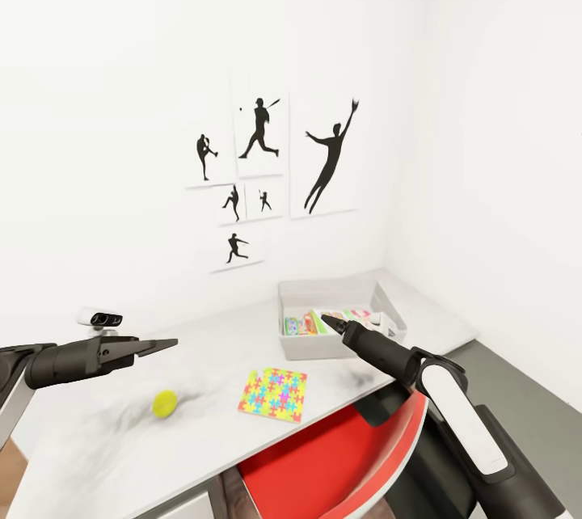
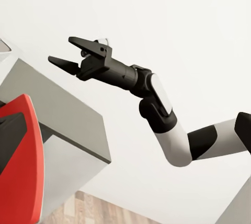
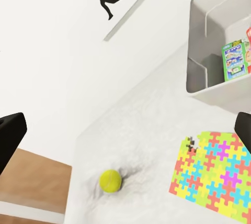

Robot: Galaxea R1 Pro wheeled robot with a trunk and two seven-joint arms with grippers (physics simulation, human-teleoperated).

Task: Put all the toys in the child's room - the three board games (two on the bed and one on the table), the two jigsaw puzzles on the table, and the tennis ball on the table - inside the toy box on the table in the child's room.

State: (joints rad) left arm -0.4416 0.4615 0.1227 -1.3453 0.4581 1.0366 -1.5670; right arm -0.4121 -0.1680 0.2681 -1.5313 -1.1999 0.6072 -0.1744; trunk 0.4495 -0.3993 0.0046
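Showing open right gripper [image 2: 67,51] from left wrist.

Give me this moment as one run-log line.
left gripper: open, empty | right gripper: open, empty | tennis ball, jigsaw puzzle: on table | toy box: holds game boxes

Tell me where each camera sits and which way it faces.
Head view: high, looking down at the table, toy box and wall posters; both arms show.
Left wrist view: looks sideways at the open right hand and its arm.
Right wrist view: looks down at the table.
Head and right wrist views share the tennis ball and jigsaw puzzle.
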